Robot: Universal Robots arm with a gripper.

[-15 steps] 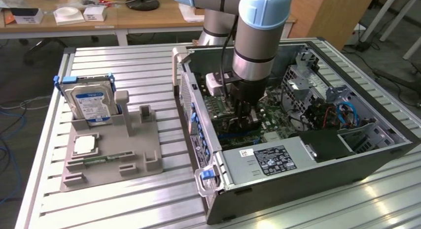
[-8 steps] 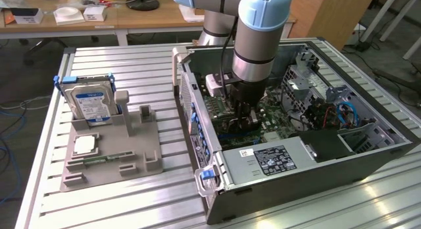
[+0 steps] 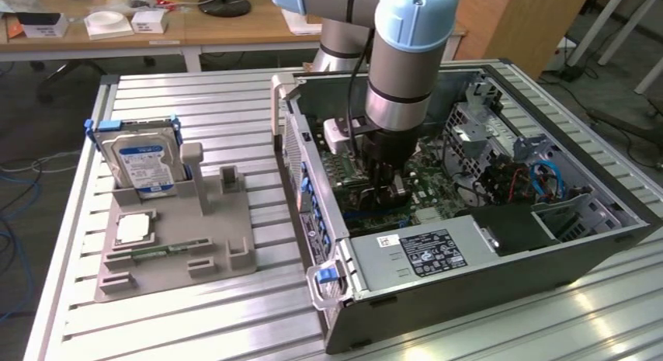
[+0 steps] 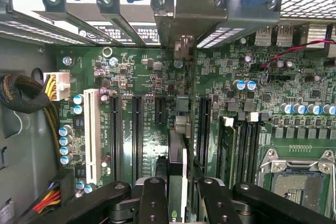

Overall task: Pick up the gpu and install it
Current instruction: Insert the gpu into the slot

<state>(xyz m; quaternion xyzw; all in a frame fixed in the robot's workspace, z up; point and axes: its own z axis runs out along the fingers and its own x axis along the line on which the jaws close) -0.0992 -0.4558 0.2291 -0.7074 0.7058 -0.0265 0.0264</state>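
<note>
The gpu (image 4: 177, 171), a thin dark circuit card seen edge-on with a silvery metal end bracket (image 4: 185, 24), sat clamped between the black gripper (image 4: 177, 203) fingers (image 4: 153, 200). Its long axis ran straight out from the gripper, over the green motherboard (image 4: 252, 108) and alongside the long black expansion slots (image 4: 138, 135). Beyond the motherboard, the bracket met the grey computer case's (image 3: 477, 287) rear wall.

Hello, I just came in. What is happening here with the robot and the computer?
The robot arm has reached down into the open computer case, which lies on the metal table. Its pincer is closed on the gpu, held edge-on above the green motherboard, among the black expansion slots. Whether the card is seated cannot be told. Beside the case, a grey holder carries a hard drive.
</note>
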